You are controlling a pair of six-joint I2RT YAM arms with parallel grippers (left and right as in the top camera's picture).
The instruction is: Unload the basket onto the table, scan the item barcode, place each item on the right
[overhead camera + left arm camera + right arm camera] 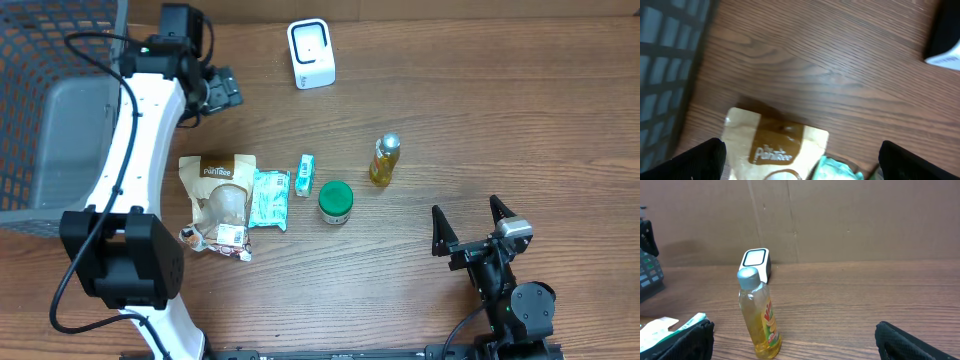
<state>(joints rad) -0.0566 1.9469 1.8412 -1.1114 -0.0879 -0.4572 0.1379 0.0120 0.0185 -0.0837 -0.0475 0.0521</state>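
Your left arm (140, 130) rises from its base at the near left edge and stretches far up the left side of the table (480, 110), running alongside the wire basket (40, 60). Its wrist bends toward the middle, so the left gripper (222, 88) hangs above bare wood between the basket and the scanner (311, 53). In its wrist view the fingers (700, 160) sit in the two bottom corners, spread wide with nothing between them.

Your right arm stays low at the near right edge. The right gripper (467, 222) points up the table, its jaws spread wide and holding nothing.

No item is held. They lie in a row at mid-table: the brown pouch (220, 195), just beside it the teal packet (270, 198), then the small teal box (305, 174), the green-lidded jar (335, 201) and the oil bottle (385, 160), which stands upright. The scanner stands well apart from them at the far edge.

The left wrist view is blurred. It cuts off the pouch's lower half, shows only a corner of the packet, and leaves the scanner as a smear at the upper right. You cannot make out a barcode on any item. The left arm covers part of the basket.
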